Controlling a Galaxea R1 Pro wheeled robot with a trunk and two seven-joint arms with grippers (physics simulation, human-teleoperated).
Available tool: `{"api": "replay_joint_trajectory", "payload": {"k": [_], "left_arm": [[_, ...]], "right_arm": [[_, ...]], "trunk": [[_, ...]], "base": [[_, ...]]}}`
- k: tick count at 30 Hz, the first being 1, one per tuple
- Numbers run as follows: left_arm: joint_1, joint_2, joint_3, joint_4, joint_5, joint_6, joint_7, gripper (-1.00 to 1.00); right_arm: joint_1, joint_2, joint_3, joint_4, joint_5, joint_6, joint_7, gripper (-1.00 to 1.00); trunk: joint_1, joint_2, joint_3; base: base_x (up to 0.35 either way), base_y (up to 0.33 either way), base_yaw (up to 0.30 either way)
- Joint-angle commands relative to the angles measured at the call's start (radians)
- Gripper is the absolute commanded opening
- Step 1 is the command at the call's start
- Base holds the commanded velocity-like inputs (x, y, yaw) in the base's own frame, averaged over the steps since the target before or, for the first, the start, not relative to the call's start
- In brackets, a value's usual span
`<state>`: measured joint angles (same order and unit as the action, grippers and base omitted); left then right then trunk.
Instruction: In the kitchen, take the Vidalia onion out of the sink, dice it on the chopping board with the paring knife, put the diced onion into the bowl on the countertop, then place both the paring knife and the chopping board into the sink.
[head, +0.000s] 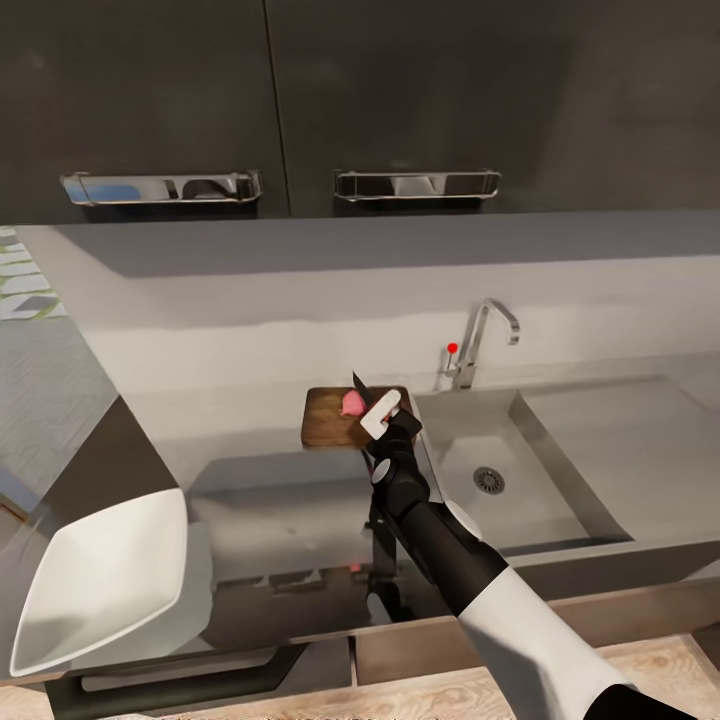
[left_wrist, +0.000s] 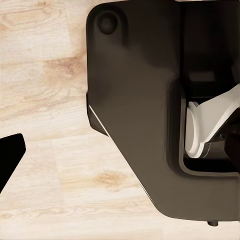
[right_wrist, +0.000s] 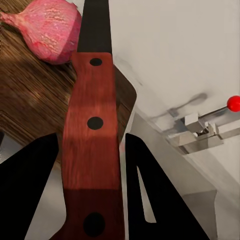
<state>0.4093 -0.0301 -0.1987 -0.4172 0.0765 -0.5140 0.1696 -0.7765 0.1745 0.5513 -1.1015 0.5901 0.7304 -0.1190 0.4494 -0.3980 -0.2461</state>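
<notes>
- Grey countertop (head: 250, 440) runs below dark upper cabinets (head: 400, 90), with pale wood floor (head: 430, 700) along the near edge of the head view.
- Nearest, at the left front corner of the counter, sits a white bowl (head: 105, 580), tilted toward the camera.
- Reaching forward from the lower right, the right arm (head: 470, 570) stretches over the counter edge just left of the sink (head: 540, 470).
- Its gripper (right_wrist: 90, 200) is clamped on the knife (right_wrist: 92, 125); in the right wrist view the black fingers (right_wrist: 27, 190) press either side of the reddish wooden handle with its three dark rivets.
- Pointing away from the robot, the dark blade slants up over the board (head: 340, 420).
- On the brown board, the pink onion (right_wrist: 47, 27) lies whole, just beside the blade; whether the two touch cannot be told.
- To the right, the board's edge lies just beside the sink basin, whose drain (head: 489, 481) shows in its floor.
- Behind the sink stands the chrome tap (head: 485, 340) with a red knob (head: 452, 348) near its base.
- Farthest, two metal handles (head: 415, 185) hang on the cabinets.
- Over the wood floor, the left wrist view shows the robot's dark base (left_wrist: 145, 115) and one black fingertip (left_wrist: 10, 155) at the frame edge; whether the left gripper is open or closed cannot be told.
</notes>
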Motion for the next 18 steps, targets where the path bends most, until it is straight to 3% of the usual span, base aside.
{"api": "replay_joint_trajectory", "payload": {"k": [1,18], "left_arm": [[0.000,0.001,-0.009,-0.002,0.008,-0.001,0.007,1.00],[0.000,0.001,-0.008,0.006,0.008,-0.001,0.007,1.00]], "right_arm": [[-0.001,0.000,0.002,0.000,-0.001,0.006,-0.005,-1.00],[-0.001,0.000,0.002,0.000,-0.001,0.006,-0.005,-1.00]], "trunk": [[0.001,-0.002,-0.003],[0.001,-0.002,-0.021]], "base": [[0.000,0.000,0.000],[0.000,0.000,0.000]]}}
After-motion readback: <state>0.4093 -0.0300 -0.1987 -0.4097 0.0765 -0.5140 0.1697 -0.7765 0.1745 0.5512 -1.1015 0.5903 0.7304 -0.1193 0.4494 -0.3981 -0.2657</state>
